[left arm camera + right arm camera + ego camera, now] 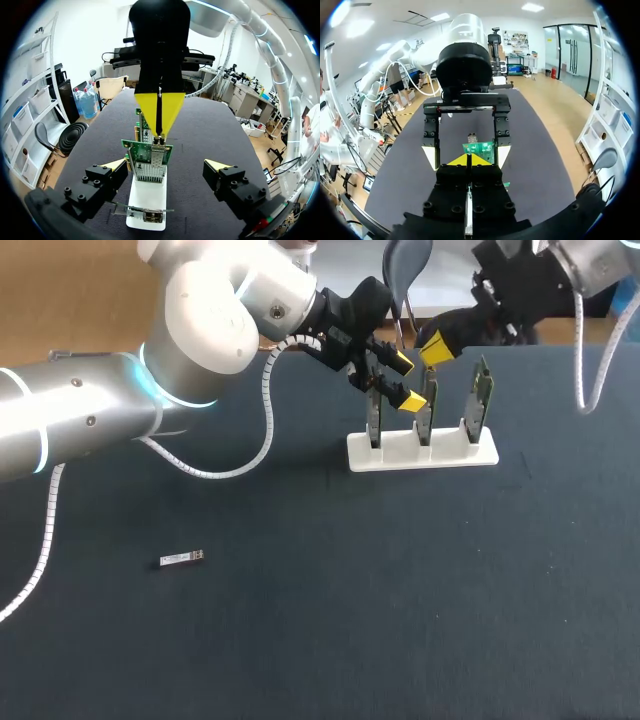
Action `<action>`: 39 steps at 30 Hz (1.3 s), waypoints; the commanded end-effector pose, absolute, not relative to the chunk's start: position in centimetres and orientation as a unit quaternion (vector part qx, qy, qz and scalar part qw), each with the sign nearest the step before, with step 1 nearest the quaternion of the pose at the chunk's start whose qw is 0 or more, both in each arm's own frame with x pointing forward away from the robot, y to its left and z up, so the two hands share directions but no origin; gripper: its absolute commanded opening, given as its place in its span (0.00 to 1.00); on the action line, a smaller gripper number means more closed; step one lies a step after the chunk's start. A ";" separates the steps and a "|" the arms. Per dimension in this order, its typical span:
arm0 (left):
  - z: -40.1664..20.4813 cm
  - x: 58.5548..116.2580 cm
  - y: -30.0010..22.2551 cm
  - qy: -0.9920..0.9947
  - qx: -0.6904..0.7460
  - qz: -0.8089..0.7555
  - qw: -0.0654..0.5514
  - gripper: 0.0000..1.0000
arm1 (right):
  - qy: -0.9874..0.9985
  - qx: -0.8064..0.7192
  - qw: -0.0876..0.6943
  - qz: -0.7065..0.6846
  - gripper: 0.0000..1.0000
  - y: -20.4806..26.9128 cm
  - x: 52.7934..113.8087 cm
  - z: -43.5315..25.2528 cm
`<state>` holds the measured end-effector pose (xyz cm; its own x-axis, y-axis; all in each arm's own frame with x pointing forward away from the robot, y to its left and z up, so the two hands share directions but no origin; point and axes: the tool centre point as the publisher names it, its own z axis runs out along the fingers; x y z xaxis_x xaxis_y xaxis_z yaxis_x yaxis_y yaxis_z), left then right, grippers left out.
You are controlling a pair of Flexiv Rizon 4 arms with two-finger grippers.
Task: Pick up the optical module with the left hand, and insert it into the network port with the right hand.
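The optical module [181,559], a small silver bar, lies alone on the dark table at the front left, far from both grippers. My left gripper [406,381] hangs open at the white stand [422,452], its yellow tips on either side of the middle green network card [428,410]. In the left wrist view this gripper [166,165] straddles the card [147,156] without touching it. My right gripper [435,350] is shut with nothing in it, just above and behind the cards; its joined tips [159,111] point down at the card's top edge. The right gripper [468,160] faces the left gripper's fingers [429,155].
The stand holds three upright green cards in a row, the right one [482,398] apart from both grippers. A white coiled cable [262,430] hangs from my left arm over the table to the left of the stand. Both arms crowd the back of the table.
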<state>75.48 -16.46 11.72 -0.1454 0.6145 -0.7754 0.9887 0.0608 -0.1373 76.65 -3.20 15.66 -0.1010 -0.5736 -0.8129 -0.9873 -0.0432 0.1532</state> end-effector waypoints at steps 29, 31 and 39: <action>11.8 75.6 -16.5 0.676 0.594 -0.341 0.271 1.00 | 0.652 -0.609 0.258 0.372 0.00 -3.7 76.4 14.5; 11.8 75.6 -16.5 0.676 0.594 -0.341 0.271 1.00 | 0.652 -0.608 0.257 0.373 0.00 -3.7 76.4 14.4; 11.8 75.6 -16.5 0.676 0.594 -0.341 0.271 1.00 | 0.654 -0.607 0.250 0.377 0.00 -3.6 76.4 13.9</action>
